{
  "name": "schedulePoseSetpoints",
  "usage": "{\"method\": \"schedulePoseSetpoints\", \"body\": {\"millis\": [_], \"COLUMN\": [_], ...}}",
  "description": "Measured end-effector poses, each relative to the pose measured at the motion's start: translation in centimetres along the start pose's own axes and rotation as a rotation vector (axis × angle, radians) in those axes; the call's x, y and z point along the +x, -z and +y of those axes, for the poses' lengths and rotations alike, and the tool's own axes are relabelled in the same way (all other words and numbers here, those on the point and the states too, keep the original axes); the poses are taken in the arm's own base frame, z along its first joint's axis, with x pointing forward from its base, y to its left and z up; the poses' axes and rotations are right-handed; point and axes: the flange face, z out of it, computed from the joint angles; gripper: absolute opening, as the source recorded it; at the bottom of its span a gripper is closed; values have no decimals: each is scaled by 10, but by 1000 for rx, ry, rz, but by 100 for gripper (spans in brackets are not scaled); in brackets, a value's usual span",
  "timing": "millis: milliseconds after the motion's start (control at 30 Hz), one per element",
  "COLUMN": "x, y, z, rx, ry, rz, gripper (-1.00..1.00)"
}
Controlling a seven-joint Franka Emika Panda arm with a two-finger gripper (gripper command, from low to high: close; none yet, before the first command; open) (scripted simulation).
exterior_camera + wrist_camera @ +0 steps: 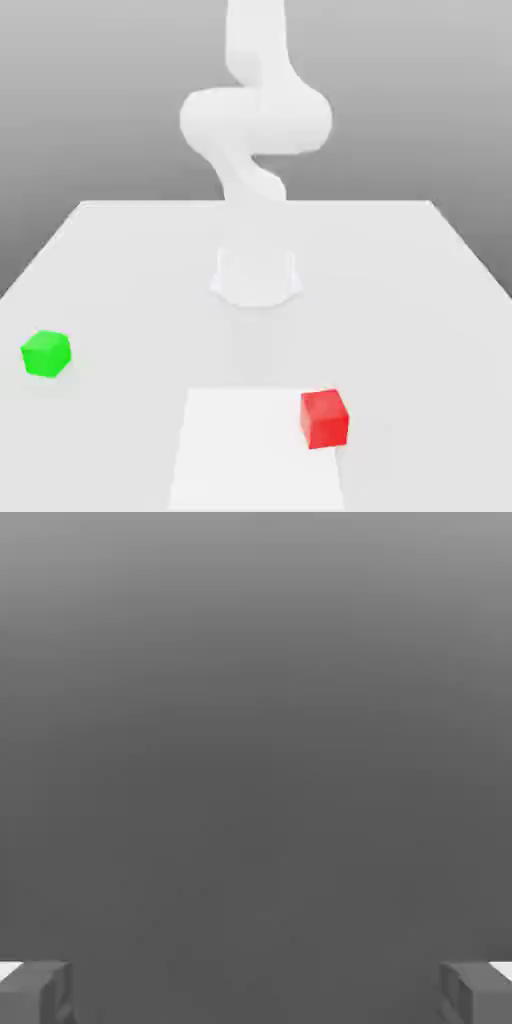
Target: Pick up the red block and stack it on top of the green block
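1 pale table stands before a grey backdrop. Nearest, the red block sits at the white square's right edge in the exterior view; farther back, at left, the green block. The gripper has its 2 fingers spread.
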Motion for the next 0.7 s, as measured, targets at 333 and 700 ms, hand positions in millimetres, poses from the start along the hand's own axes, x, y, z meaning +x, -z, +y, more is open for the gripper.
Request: {"method": "schedulePoseSetpoints", "body": {"millis": [333, 700], "x": [-102, -256], "y": [-221, -352], "z": [43, 156], "rx": [-212, -471], "ry": [63, 163], "rz": [-300, -526], "gripper": [0, 0]}}
